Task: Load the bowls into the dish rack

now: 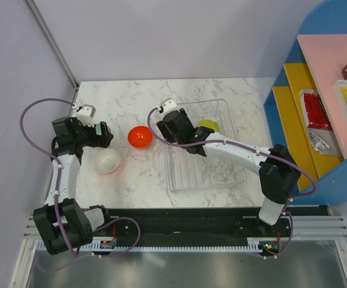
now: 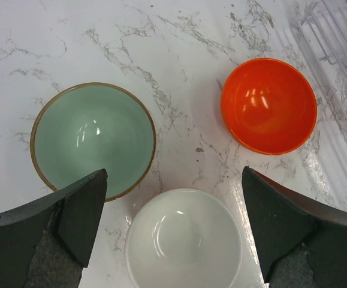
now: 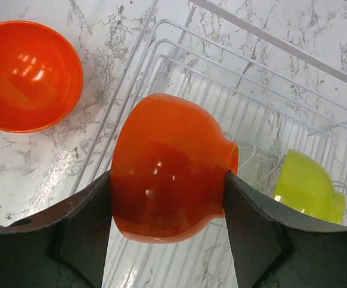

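My right gripper (image 3: 168, 180) is shut on a bowl with an orange outside (image 3: 167, 168). It holds the bowl on its side above the left part of the clear dish rack (image 3: 251, 78); the inside is hidden. A lime-green bowl (image 3: 308, 186) lies in the rack, also in the top view (image 1: 208, 125). A red-orange bowl (image 1: 140, 137) sits on the table left of the rack (image 1: 221, 174). My left gripper (image 2: 173, 180) is open above the white bowl (image 2: 182, 240), one finger on either side. The mint bowl (image 2: 92, 141) is beside it and the red-orange bowl (image 2: 269, 105) further right.
A blue shelf unit (image 1: 317, 108) with packages stands at the right edge of the table. A wall and a grey pole (image 1: 53, 42) close off the left side. A black rail (image 1: 185, 225) runs along the near edge.
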Available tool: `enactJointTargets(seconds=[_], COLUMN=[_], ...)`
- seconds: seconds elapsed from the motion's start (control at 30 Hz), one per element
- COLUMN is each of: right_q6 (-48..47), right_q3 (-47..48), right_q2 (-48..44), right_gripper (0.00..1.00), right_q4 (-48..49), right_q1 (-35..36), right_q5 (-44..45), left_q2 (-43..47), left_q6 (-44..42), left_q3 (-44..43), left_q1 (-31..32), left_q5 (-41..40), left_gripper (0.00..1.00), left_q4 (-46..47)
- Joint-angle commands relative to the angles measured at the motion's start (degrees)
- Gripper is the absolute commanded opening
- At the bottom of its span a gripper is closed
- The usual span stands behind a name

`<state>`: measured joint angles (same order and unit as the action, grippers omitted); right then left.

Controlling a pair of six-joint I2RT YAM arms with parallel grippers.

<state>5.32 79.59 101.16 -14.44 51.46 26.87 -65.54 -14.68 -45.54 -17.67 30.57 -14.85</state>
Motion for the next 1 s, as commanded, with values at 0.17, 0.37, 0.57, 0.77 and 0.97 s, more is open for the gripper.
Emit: enactJointTargets(seconds=[0.17,0.37,0.57,0.77,0.97], right_q6=[-3.47,-4.79,-4.62,-3.31,-2.42], right_q3=[0.65,0.91,0.65,2.32,5.40], right_q2=[-1.40,-2.81,-1.15,2.01,5.18], right_gripper=[0.00,0.00,0.00,0.00,0.00], right_q4=[2.66,3.63,4.33,4.24,2.57], right_q1=[3.20,3.82,3.82,3.82,3.91], right_q5=[12.14,16.01,17.16,15.40,14.00], left_q2=[-0.03,0.24,0.50,0.50,0.41], left_q6=[-0.97,-0.97,-0.79,-0.97,-1.14], left_q3=[0.63,0.80,0.80,0.89,0.89], left_q1=[-0.52,-0.52,-0.44,-0.52,-0.52], left_q5=[1.95,1.87,1.86,1.86,1.78], left_gripper=[1.00,1.00,1.00,1.00,1.00], left_q4=[2.02,2.11,2.02,2.02,2.11])
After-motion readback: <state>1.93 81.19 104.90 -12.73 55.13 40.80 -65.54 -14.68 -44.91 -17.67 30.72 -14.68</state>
